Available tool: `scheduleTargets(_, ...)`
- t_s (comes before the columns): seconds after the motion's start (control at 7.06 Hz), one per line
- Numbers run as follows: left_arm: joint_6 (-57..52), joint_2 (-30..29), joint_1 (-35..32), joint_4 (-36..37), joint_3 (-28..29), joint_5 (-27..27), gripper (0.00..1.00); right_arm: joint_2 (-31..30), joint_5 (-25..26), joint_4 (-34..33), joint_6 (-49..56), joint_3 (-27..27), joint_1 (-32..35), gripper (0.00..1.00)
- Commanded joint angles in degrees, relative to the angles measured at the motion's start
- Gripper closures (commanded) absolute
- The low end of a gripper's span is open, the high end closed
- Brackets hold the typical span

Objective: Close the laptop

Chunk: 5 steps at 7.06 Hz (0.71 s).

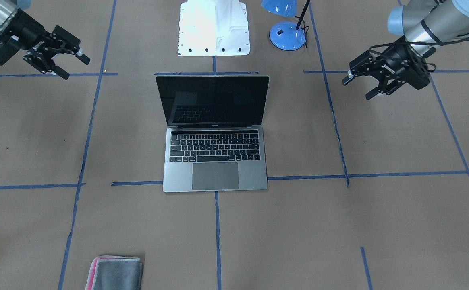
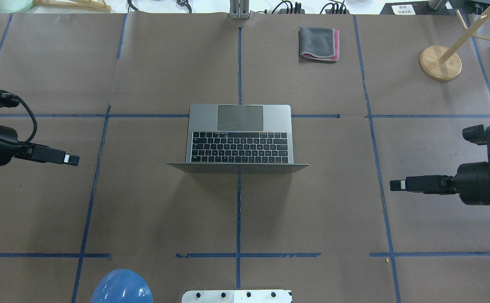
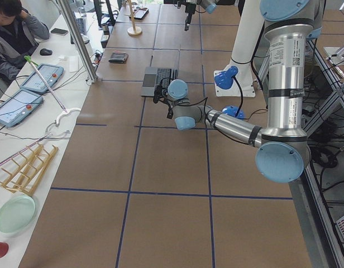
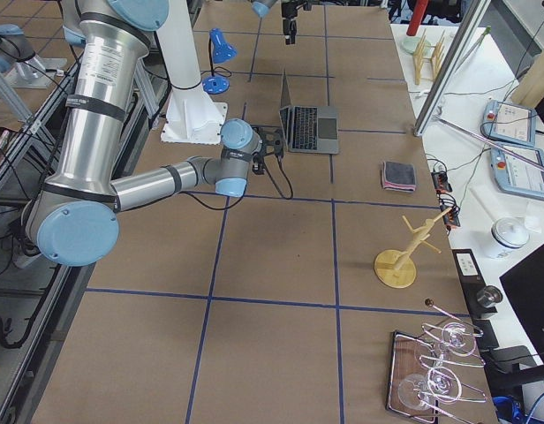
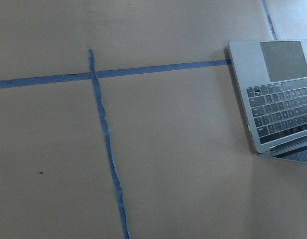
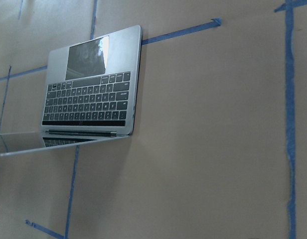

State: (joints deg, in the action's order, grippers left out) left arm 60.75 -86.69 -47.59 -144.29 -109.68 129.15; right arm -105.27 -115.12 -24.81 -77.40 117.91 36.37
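The laptop (image 1: 214, 135), at the centre of the front-facing view, is space-grey metal with black keys, a darker grey trackpad and a glossy black screen. The table (image 1: 307, 229) is flat brown, crossed by a grid of blue tape (image 1: 217, 233). The left gripper (image 1: 357, 88) at upper right and the right gripper (image 1: 75, 67) at upper left are black, on silver arms (image 1: 432, 22) with pale blue joints. At lower left is a grey cloth (image 1: 117, 274) edged in pink. At the top are a bright blue lamp (image 1: 287, 36) and a white base (image 1: 214, 30).
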Motion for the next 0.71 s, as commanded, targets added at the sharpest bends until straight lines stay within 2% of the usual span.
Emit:
scheduleTargets(0.0,5.85,-0.15,9.49,-0.55,-3.51,-9.04,0.00,-0.02,14.94,0.02,-3.09,2.49,-13.46,0.01)
scheduleTargets(0.14,7.09,-0.58,13.45,-0.55,-3.87,-13.27,0.01,0.15,21.97,0.02,-3.20,3.03,-18.48,0.06)
scheduleTargets(0.28,9.62,-2.68,16.36,-0.47,-3.79,-15.66,0.01,2.16,25.00,-0.06,-4.16,3.03,-20.44,0.21)
scheduleTargets(0.42,12.52,-4.78,18.74,-0.38,-3.70,-17.60,0.13,4.35,25.38,-0.50,-6.34,3.03,-20.81,0.42)
scheduleTargets(0.57,15.42,-6.28,21.12,-0.29,-3.61,-21.10,0.52,5.50,26.25,-0.50,-7.84,2.94,-20.99,0.69)
